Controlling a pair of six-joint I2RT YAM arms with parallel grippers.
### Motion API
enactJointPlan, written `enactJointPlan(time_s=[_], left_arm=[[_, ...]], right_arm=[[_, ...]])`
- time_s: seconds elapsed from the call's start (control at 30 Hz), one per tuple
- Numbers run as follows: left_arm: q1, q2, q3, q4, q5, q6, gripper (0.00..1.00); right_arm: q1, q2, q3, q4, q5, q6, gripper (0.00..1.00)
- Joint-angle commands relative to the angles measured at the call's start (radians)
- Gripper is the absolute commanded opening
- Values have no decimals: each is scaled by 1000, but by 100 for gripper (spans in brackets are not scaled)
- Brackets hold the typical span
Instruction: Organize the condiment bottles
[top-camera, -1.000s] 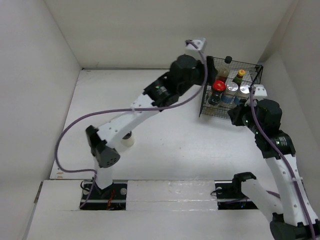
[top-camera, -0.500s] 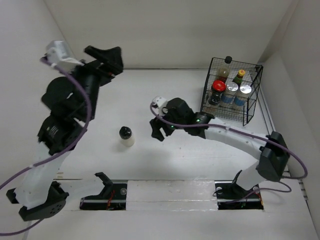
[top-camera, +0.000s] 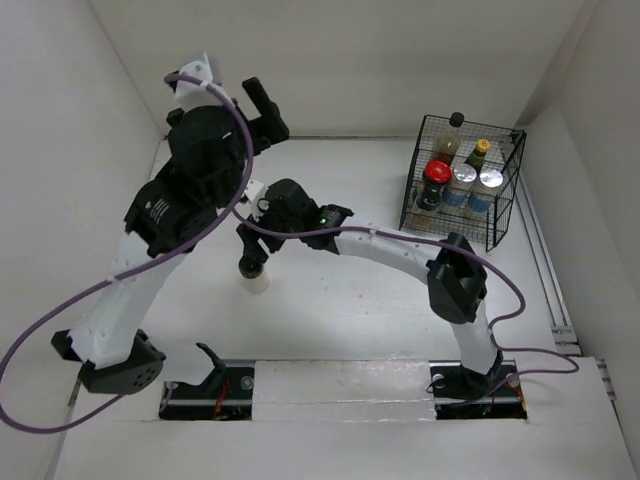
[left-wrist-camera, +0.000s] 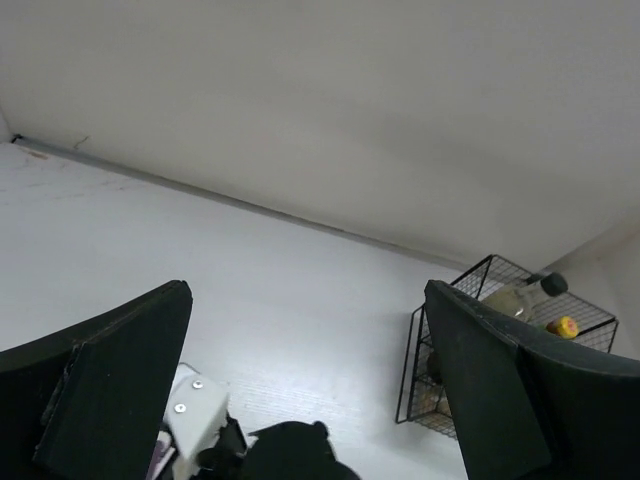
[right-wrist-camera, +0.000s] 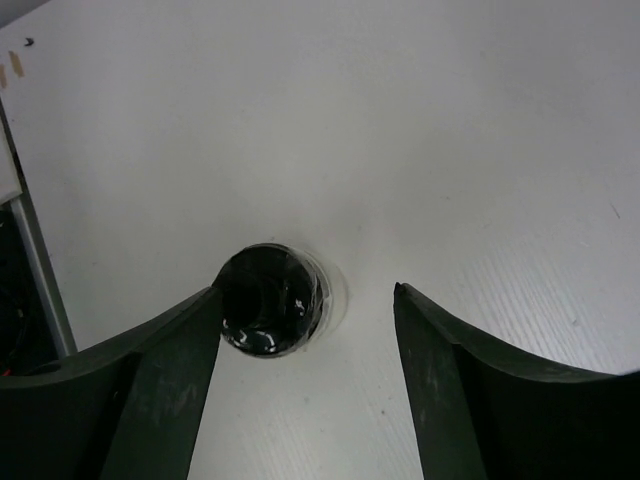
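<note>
The black wire basket (top-camera: 505, 205) holds five condiment bottles (top-camera: 463, 176). A black-capped jar (top-camera: 254, 274) stands alone on the worktop (top-camera: 340, 300), just under the wide-open right gripper (right-wrist-camera: 305, 298). The left gripper (left-wrist-camera: 305, 290) is up high, wide open, holding nothing.

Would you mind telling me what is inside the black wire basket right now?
The wire basket holds a red-lidded jar, two silver-capped shakers, a yellow-capped bottle and a black-capped bottle. Their lower parts, and anything beneath or behind them, are covered.

Bright, even overhead light casts soft, faint shadows.
</note>
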Motion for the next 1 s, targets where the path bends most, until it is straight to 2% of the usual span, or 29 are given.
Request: enactJointPlan(time_s=[0.0,0.1,0.33,0.4,0.5,0.53,0.63,0.67,0.73,0.87,0.9,0.97], left_arm=[[1,50,157,-31,18,71,99],[1,79,193,-58,39,71,99],[1,16,53,24,52,80,99],[1,5,44,24,62,80,99],[1,5,-13,24,62,69,99],[1,5,-30,34,62,60,99],[1,15,-51,55,73,69,99],[1,24,-51,66,73,69,99],[1,59,-10,66,73,88,99],[1,90,47,86,95,97,99],[1,90,47,96,95,97,99],[1,111,70,120,122,108,99]], right_arm=[[20,50,96,17,-47,-20,73],[46,63,119,8,-56,-29,71],[69,86,110,-7,-32,-20,71],[69,86,110,-18,5,-20,69],[69,86,98,-18,54,-20,60],[69,86,87,-18,65,-11,53],[69,113,87,-38,88,-10,48],[69,122,96,-49,88,0,40],[69,122,105,-49,99,0,33],[69,97,69,-20,123,11,29],[69,83,58,-20,132,11,19],[69,29,24,-30,174,11,13]])
